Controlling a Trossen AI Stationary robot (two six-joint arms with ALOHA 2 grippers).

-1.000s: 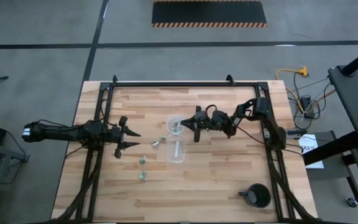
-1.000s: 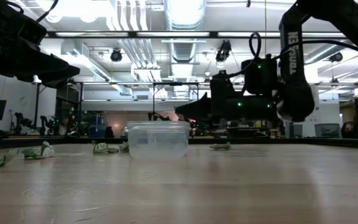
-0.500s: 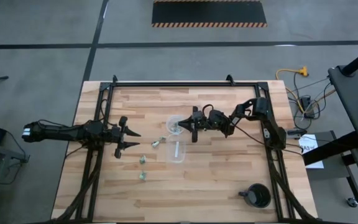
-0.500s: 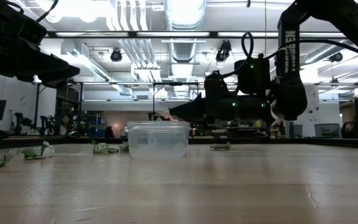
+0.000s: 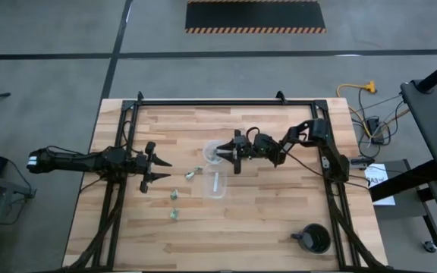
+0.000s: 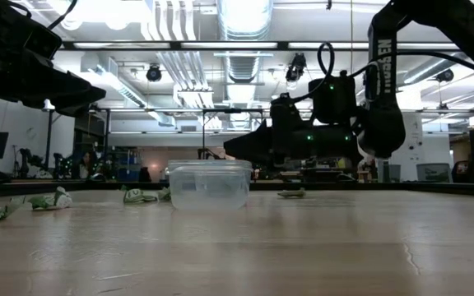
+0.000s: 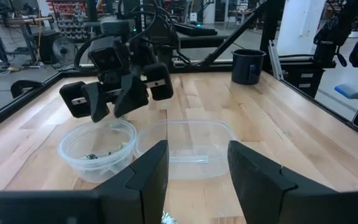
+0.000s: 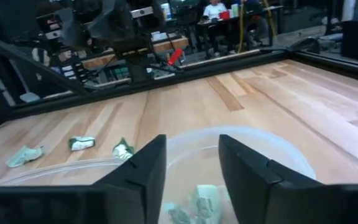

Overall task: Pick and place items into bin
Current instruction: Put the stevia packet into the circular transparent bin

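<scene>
The bin [image 5: 213, 152], a small round clear container, stands at mid-table with pale green items [image 8: 199, 200] lying in it. My right gripper [image 5: 221, 154] hovers open just over the bin's right rim, nothing between its fingers [image 8: 146, 168]. More items lie loose on the wood left of the bin [image 5: 190, 174], [image 5: 174, 196], [image 5: 173, 214]. My left gripper [image 5: 162, 171] waits open at the table's left, above the wood, pointing at the bin [image 7: 97, 148].
A clear rectangular container [image 5: 215, 184] with a white strip in it stands against the bin's near side. A black cup with a handle [image 5: 315, 239] sits at the near right corner. A black frame [image 5: 211, 101] runs along the table's far edge and sides.
My right gripper has moved a little toward the table's left, farther over the bin, staying at the same height. My left arm has kept still.
</scene>
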